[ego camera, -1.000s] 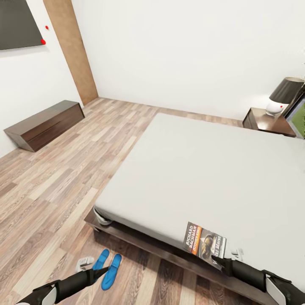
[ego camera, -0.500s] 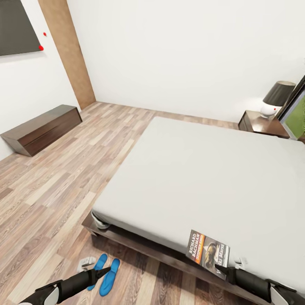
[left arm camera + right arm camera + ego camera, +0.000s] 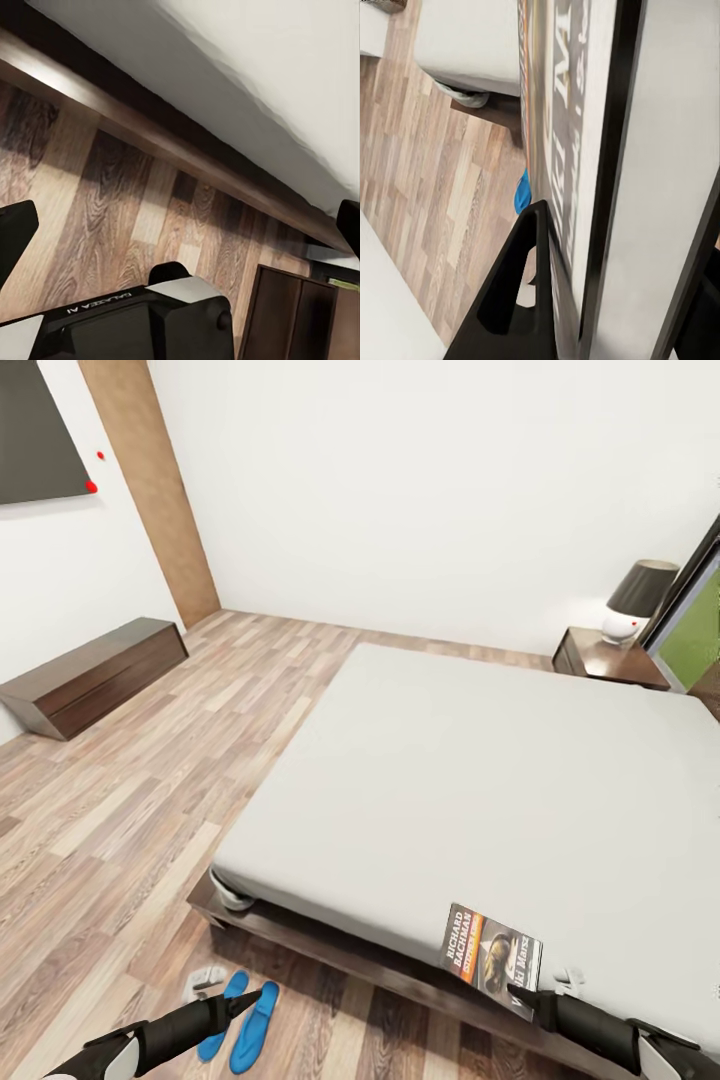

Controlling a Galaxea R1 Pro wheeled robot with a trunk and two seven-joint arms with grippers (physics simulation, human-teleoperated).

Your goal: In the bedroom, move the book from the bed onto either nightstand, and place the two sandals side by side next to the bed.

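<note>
The book (image 3: 489,951), dark with an orange band, is held up by its lower corner, in front of the foot edge of the bed's grey mattress (image 3: 480,780). My right gripper (image 3: 523,997) is shut on that corner; in the right wrist view the book (image 3: 577,150) stands edge-on against one dark finger (image 3: 510,292). The two sandals (image 3: 240,1020), bright blue, lie side by side on the floor by the bed's foot corner. My left gripper (image 3: 248,1000) hovers just above them, open, with bare floor between its fingers in the left wrist view. A nightstand (image 3: 606,658) stands beyond the bed's far corner.
A black-shaded lamp (image 3: 636,598) sits on the nightstand beside a dark-framed window (image 3: 695,625). A long low cabinet (image 3: 92,675) lines the left wall. A small white object (image 3: 204,981) lies by the sandals. Wood floor (image 3: 150,780) stretches left of the bed.
The room in the head view has shifted, so the camera moved: the far wall shows more and the sandals sit lower. Both arms and the book keep their places in the view.
</note>
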